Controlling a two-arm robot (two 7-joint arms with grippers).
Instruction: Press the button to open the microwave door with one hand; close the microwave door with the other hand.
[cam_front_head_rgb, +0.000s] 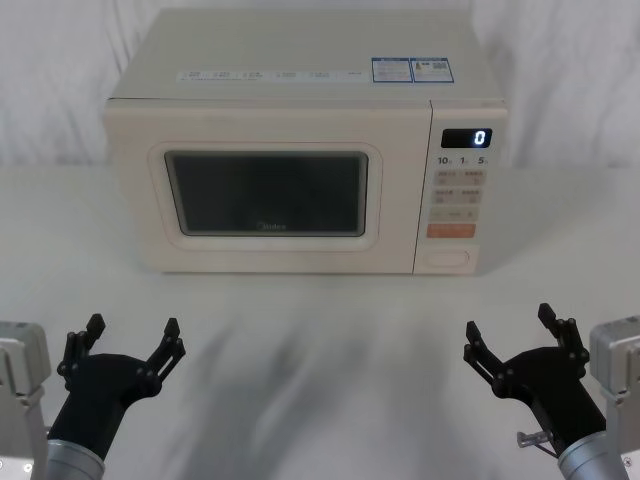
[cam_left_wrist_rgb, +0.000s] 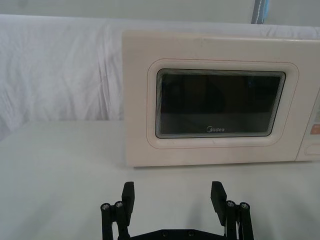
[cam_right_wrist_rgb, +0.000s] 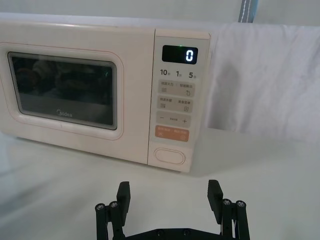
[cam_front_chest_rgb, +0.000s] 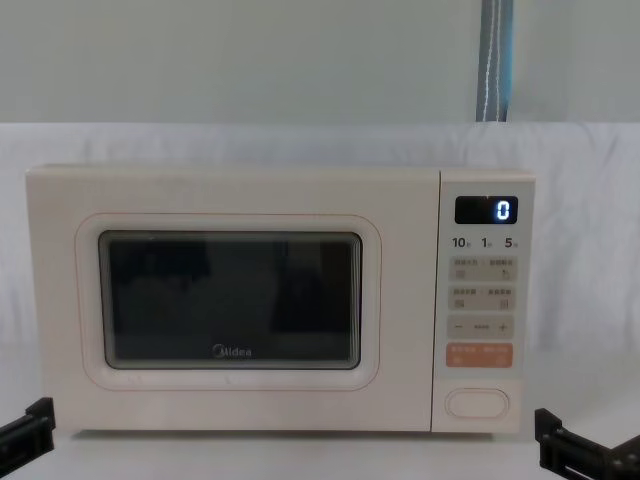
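First, with the microwave door (cam_front_head_rgb: 270, 195) shut, we should drive the right gripper (cam_front_head_rgb: 513, 333), jaws spread, squarely onto the button (cam_front_head_rgb: 448, 258) under the orange key (cam_front_head_rgb: 451, 230); left gripper (cam_front_head_rgb: 133, 341), also spread, waits before the door.

The microwave (cam_front_head_rgb: 300, 100) before me is cream all over, its microwave door (cam_front_head_rgb: 140, 200) framing dark glass, its black display (cam_front_head_rgb: 466, 138) lit with a blue-white 0. Below an orange key (cam_front_head_rgb: 451, 230) sits the cream button (cam_front_head_rgb: 448, 258). My left hand (cam_front_head_rgb: 132, 336) and right hand (cam_front_head_rgb: 510, 326) are black, over a white worktop (cam_front_head_rgb: 320, 340).
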